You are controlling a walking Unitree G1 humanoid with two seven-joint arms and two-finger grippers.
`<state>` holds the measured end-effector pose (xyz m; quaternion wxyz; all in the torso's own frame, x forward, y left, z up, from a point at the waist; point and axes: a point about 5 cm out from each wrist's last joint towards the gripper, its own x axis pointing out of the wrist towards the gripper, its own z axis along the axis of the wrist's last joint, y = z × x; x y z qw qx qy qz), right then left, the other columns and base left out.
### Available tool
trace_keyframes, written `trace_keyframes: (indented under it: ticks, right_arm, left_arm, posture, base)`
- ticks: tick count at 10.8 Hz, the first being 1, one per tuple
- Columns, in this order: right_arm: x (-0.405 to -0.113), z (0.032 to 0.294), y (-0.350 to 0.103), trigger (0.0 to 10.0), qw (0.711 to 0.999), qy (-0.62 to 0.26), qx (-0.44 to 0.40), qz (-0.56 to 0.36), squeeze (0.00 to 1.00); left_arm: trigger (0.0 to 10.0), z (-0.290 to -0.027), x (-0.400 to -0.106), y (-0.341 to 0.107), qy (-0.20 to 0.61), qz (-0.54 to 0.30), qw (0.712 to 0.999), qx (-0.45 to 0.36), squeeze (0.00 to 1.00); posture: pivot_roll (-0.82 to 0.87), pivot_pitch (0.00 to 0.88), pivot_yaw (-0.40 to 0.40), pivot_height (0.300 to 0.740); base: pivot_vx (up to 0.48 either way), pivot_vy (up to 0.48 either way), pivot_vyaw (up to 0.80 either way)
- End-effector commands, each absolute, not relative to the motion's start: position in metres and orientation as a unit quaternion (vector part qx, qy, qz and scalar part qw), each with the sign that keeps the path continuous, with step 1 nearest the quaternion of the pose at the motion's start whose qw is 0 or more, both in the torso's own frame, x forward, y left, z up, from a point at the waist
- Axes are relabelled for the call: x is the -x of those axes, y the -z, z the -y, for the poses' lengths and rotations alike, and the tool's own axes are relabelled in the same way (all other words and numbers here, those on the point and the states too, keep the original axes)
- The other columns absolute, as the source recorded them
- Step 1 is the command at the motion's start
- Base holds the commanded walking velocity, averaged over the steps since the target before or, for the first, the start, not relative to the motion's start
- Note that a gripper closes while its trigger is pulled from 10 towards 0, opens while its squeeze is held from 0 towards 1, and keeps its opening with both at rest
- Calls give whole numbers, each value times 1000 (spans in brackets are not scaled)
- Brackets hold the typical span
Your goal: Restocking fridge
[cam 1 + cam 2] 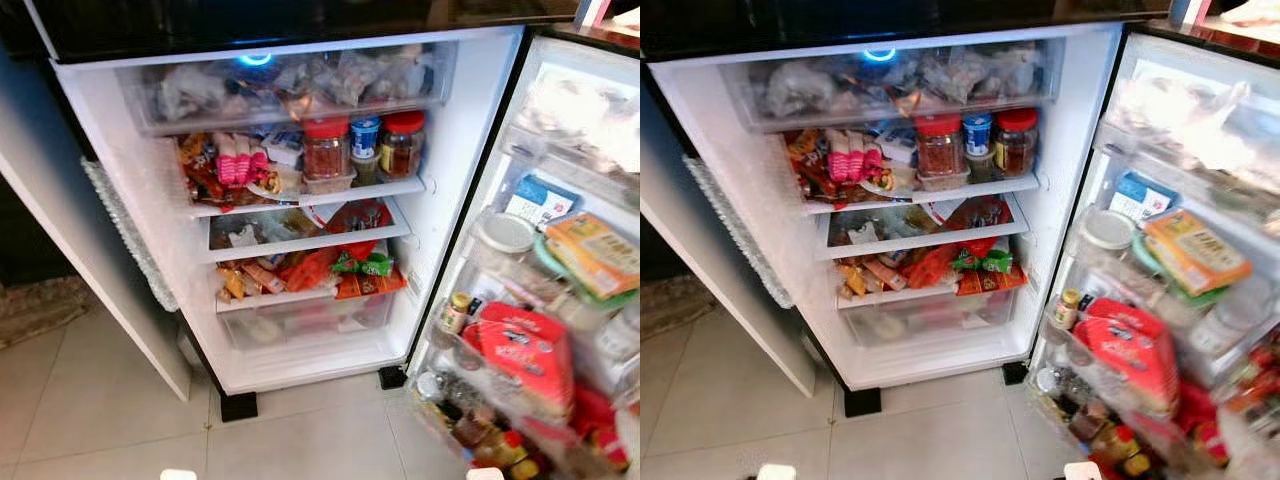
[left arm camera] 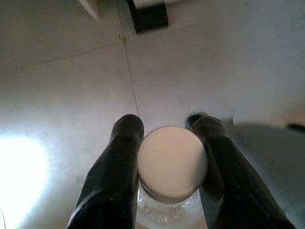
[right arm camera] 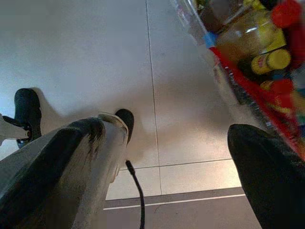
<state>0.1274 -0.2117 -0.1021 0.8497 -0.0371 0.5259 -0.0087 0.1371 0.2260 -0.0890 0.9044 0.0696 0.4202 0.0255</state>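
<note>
White-capped bottle [image 2: 171,164], its body mostly hidden, sits clamped in the left tool [image 2: 169,167]; right tool [image 3: 157,157] gapes empty.

Jars [image 1: 352,148] on fridge shelf [image 1: 310,194]

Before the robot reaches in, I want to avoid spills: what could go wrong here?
The left gripper pinches only the white-capped bottle near its cap, so it may slip. The fridge shelves look crammed, leaving little room. The packed door bins sit close to the right gripper.
</note>
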Motion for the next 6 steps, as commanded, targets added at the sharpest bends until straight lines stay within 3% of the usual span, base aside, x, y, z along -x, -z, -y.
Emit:
trace_keyframes:
  ticks: [1, 2, 3, 4, 6]
  right_arm:
    - [-128, 212, 102, 10000, 850, 6, 41, -526, 0]
    - [-128, 211, 102, 10000, 850, 4, 42, -525, 0]
    - [-129, 211, 102, 10000, 850, 0, 46, -524, 0]
    - [-129, 211, 101, 10000, 851, -1, 48, -523, 0]
    - [-128, 213, 102, 10000, 850, -1, 54, -524, 0]
  left_arm:
    - [10000, -228, -135, 88, -49, -407, 911, -52, 0]
    - [10000, -223, -222, 45, -37, -284, 956, -61, 0]
    - [10000, -219, -267, 8, -34, -191, 980, -47, 0]
    - [10000, -209, -282, -14, -17, -112, 993, -32, 0]
    - [10000, -196, -283, -23, 10, -71, 997, -13, 0]
  posture:
    - [31, 0, 2, 740]
    - [33, 0, 0, 740]
    - [23, 0, 0, 740]
    - [15, 0, 4, 740]
    - [23, 2, 4, 740]
  base:
    - [0, 0, 0]
    - [0, 0, 0]
    - [0, 0, 0]
    - [0, 0, 0]
    - [0, 0, 0]
